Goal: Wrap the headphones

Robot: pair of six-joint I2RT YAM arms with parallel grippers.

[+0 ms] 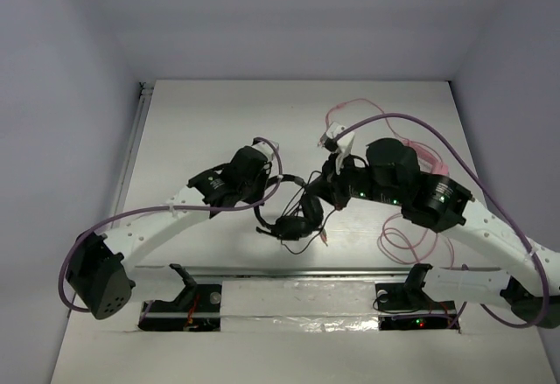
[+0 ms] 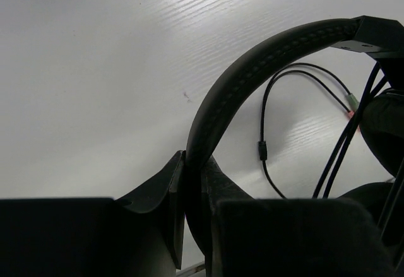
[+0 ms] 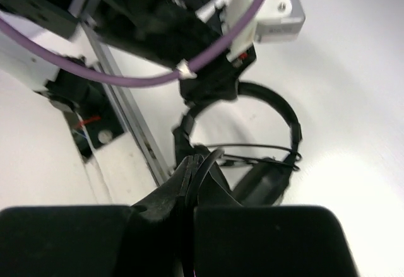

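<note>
Headphones [image 1: 295, 219] sit mid-table [image 1: 201, 122], just ahead of the near rail [image 1: 289, 272]. Open tabletop runs to the far and left edges, and the side walls are well apart from both grippers. Left gripper [image 2: 192, 182]: jaws clamped on the headband [image 2: 252, 62]. Right gripper [image 3: 191, 176]: jaws pressed together, pinching the thin black cable [image 2: 262, 149]. Top view only: pink cable [image 1: 350, 106] looped on the right side. Left wrist and top view: coloured plug tips [image 2: 351, 108]. All views: earcup [image 3: 265, 179] under the headband arc.
</note>
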